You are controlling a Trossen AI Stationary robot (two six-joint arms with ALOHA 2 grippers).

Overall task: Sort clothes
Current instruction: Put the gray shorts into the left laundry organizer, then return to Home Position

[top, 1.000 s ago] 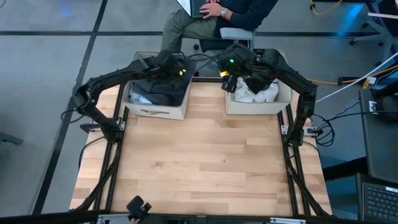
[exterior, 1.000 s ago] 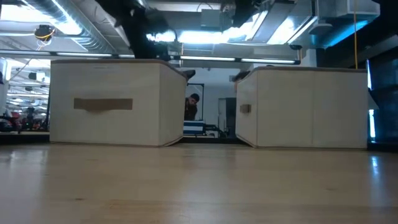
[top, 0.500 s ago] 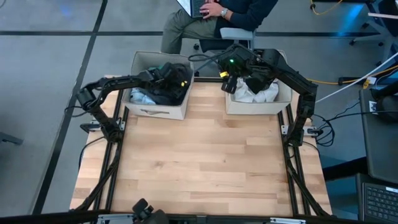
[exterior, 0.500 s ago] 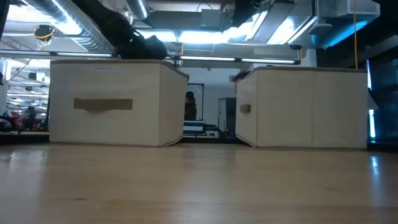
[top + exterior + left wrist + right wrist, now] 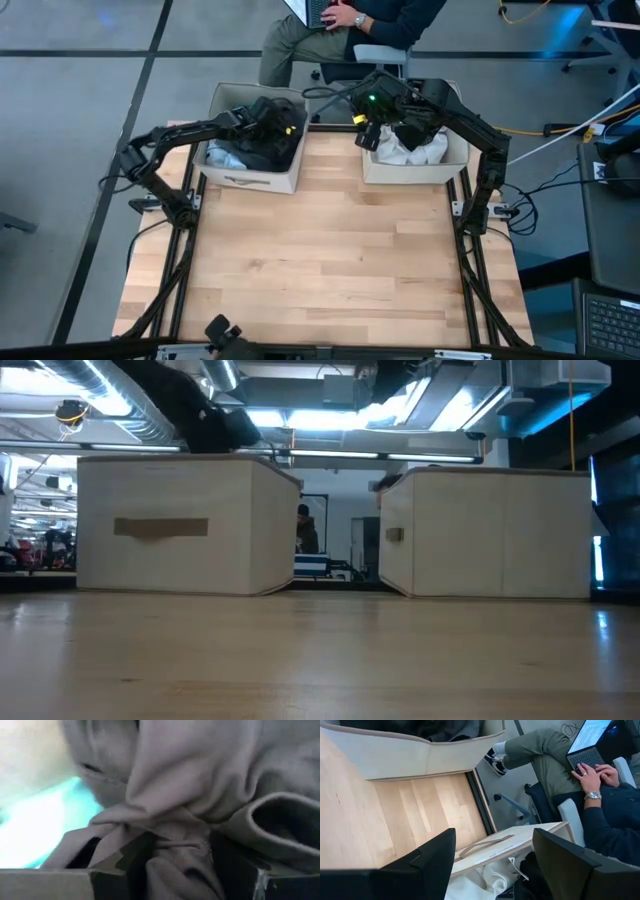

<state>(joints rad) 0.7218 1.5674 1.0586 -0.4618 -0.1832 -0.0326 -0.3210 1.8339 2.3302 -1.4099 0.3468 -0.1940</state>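
The dark grey garment [image 5: 268,143] lies heaped in the left beige bin [image 5: 250,181]. My left gripper [image 5: 263,120] reaches down into that bin and is part open, with the grey cloth [image 5: 200,775] between its fingers. A turquoise garment [image 5: 45,830] shows beside it in the left wrist view. The white garment [image 5: 416,150] lies in the right beige bin [image 5: 405,172]. My right gripper [image 5: 368,134] hangs open and empty over that bin's left rim; it also shows in the right wrist view [image 5: 492,845], above the white cloth [image 5: 480,882]. A gathered bunch of the dark grey garment [image 5: 176,851] lies between my left gripper's two part-open fingers [image 5: 134,865], several layers thick, with creases running out from there. The fingers come from above, slanting down into the bin. The rest of the garment lies on the clothes in the bin.
Both bins stand at the table's far edge, with a gap between them [image 5: 335,560]. The wooden tabletop [image 5: 320,260] stretches in front of them. A person [image 5: 350,20] sits with a laptop just behind the table's far edge.
My left gripper has gone down into the left bin and a little toward the table's near edge, pressing into the dark grey garment. The left bin has shifted slightly in the low view. My right gripper has kept still.
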